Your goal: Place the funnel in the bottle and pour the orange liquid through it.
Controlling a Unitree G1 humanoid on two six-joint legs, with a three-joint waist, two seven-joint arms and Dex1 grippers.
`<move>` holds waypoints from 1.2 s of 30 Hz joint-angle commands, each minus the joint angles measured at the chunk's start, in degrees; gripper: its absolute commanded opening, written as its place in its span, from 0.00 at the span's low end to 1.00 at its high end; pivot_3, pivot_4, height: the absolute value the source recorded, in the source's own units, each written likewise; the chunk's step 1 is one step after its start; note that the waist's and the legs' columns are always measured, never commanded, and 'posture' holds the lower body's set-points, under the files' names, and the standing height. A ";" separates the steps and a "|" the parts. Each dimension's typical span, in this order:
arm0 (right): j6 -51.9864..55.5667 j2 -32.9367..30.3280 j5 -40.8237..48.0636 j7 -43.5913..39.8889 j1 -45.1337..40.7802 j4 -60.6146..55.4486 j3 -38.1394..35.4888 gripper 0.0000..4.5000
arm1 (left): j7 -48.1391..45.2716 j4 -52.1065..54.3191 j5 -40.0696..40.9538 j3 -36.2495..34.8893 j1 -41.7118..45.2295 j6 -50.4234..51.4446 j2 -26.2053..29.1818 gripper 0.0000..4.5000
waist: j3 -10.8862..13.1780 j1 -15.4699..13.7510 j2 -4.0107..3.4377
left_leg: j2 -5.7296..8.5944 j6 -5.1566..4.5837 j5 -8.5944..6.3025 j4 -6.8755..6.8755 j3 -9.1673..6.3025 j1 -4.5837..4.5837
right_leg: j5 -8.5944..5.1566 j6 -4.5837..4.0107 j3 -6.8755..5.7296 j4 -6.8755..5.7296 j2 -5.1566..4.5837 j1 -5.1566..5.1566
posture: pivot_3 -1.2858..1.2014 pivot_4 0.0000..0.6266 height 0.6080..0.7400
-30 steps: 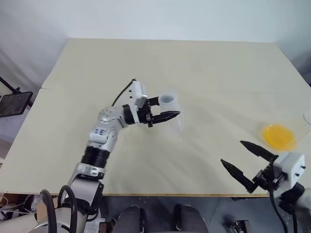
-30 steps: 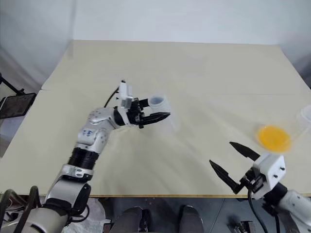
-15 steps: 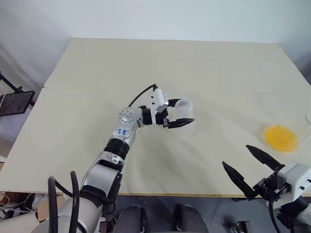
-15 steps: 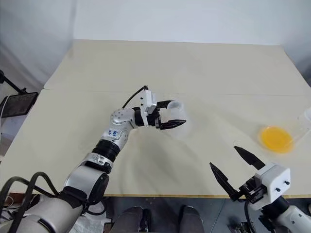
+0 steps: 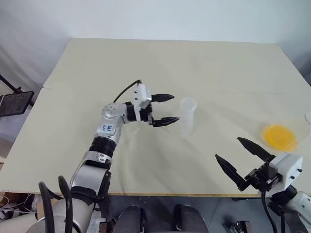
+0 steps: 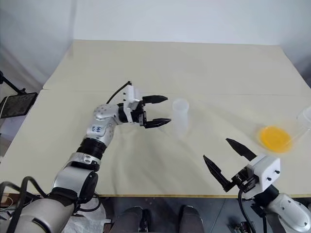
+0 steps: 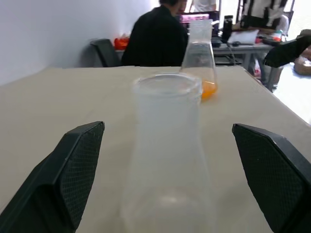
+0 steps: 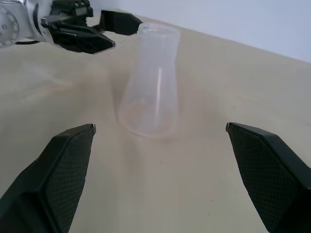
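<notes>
Clear bottle: the see-through flask-shaped glass bottle (image 5: 187, 116) with a wide bottom and a narrow round neck stands up straight near the middle of the pale cream table (image 5: 146, 68). I think it stands there so both my claws can get to it.

Inside the bottle: it looks empty, with no orange in it.

Left claw: my left black two-finger claw (image 5: 164, 109) is spread wide and holds nothing. It sits just left of the bottle, pointing at it, with the tips apart from the glass. I think it is spread so the bottle can stand by itself.

Right claw: my right black two-finger claw (image 5: 239, 158) is spread wide too, with nothing in it. It hangs at the near right edge of the table, well apart from the bottle.

Orange liquid: the bright yellow-orange liquid (image 5: 278, 137) shows as a round patch at the far right side of the table. In my left wrist view it lies at the bottom of a second clear cone-shaped flask (image 7: 199, 53), a small amount only.

Funnel: I cannot find the little clear funnel; it is too hard to see.

What is left: I think the funnel must go in the neck first, then the pour. Nothing is poured yet.

Far off: a person in dark clothes (image 7: 160, 39) sits behind the table.
</notes>
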State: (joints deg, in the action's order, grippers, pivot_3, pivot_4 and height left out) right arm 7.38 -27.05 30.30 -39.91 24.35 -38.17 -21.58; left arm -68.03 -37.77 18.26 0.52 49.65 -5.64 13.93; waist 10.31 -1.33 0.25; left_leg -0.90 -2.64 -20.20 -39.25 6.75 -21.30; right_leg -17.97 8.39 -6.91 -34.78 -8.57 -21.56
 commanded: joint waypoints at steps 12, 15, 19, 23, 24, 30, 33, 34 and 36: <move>1.06 -7.90 1.84 -13.45 -22.90 11.27 13.02 1.00 | 11.86 32.89 8.38 -19.06 -29.91 11.31 17.34 1.00 | 0.00 1.49 -0.01 | -0.15 0.02 0.00 -0.06 -0.18 0.05 | 0.00 0.00 -0.07 -0.25 -0.06 0.02 | 0.52 0.24 1.00; 1.40 -8.25 1.80 -16.81 -26.63 12.80 16.15 1.00 | 14.04 37.40 9.69 -24.69 -39.80 12.93 19.76 1.00 | 0.00 1.37 0.00 | -0.15 0.02 -0.01 -0.06 -0.23 0.04 | 0.00 0.00 -0.10 -0.26 -0.08 0.02 | 0.52 0.24 1.00; 2.34 -8.86 2.08 -21.09 -31.44 14.37 20.03 1.00 | 15.41 44.10 12.97 -33.34 -55.02 15.63 20.44 1.00 | 0.01 1.57 0.04 | -0.11 0.01 -0.05 -0.07 -0.34 0.04 | 0.00 -0.01 -0.12 -0.20 -0.21 0.09 | 0.52 0.24 1.00; 2.61 -9.67 1.79 -23.96 -33.20 15.19 21.37 1.00 | 15.64 48.93 15.70 -36.57 -63.86 18.21 19.91 1.00 | 0.02 0.52 0.07 | -0.10 0.04 -0.06 -0.17 -0.62 0.00 | 0.00 -0.03 -0.29 -0.24 -0.26 0.18 | 0.52 0.24 1.00; 2.85 -9.90 1.83 -24.44 -33.41 15.22 21.62 1.00 | 15.42 50.36 16.40 -37.01 -66.49 18.94 19.41 1.00 | 0.02 0.42 0.06 | -0.09 0.05 -0.07 -0.17 -0.62 0.00 | -0.01 -0.03 -0.28 -0.20 -0.31 0.20 | 0.52 0.24 1.00; 3.55 -10.72 1.82 -24.09 -32.56 15.50 19.58 1.00 | 18.69 53.20 13.02 -28.00 -65.18 18.39 16.70 1.00 | 0.01 -0.07 0.04 | 0.04 0.06 -0.12 -0.15 -0.63 0.00 | -0.03 -0.07 -0.50 -0.19 -0.74 0.21 | 0.52 0.24 1.00; 3.85 -11.52 1.79 -23.52 -31.03 15.14 18.15 1.00 | 21.00 51.38 11.04 -24.04 -60.17 18.29 16.07 1.00 | -0.02 -0.23 0.10 | 0.22 0.00 -0.08 -0.15 -0.66 0.00 | -0.02 -0.07 -0.57 -0.22 -0.75 0.22 | 0.52 0.24 1.00; 3.99 -12.02 1.80 -23.40 -29.99 14.69 17.50 1.00 | 21.75 50.36 10.33 -22.31 -57.81 18.48 15.79 1.00 | -0.02 -0.12 0.10 | 0.21 0.00 -0.08 -0.15 -0.66 0.00 | -0.02 -0.06 -0.61 -0.25 -0.72 0.28 | 0.52 0.24 1.00; 4.21 -12.68 1.83 -23.04 -28.55 14.15 16.50 1.00 | 23.21 48.10 8.43 -19.58 -53.96 18.66 15.51 1.00 | -0.03 -0.03 0.08 | 0.22 0.00 -0.08 -0.14 -0.65 0.00 | -0.02 -0.05 -0.64 -0.29 -0.70 0.26 | 0.52 0.24 1.00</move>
State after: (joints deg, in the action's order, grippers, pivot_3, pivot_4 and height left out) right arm 11.52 -38.91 31.09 -63.24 -4.68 -22.20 -3.04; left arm -46.01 11.08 27.97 -20.40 -5.13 13.62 29.67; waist 10.28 -1.36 0.33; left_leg -0.67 -2.64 -20.28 -39.37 6.12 -21.30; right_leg -17.99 8.34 -7.56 -35.08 -9.25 -21.30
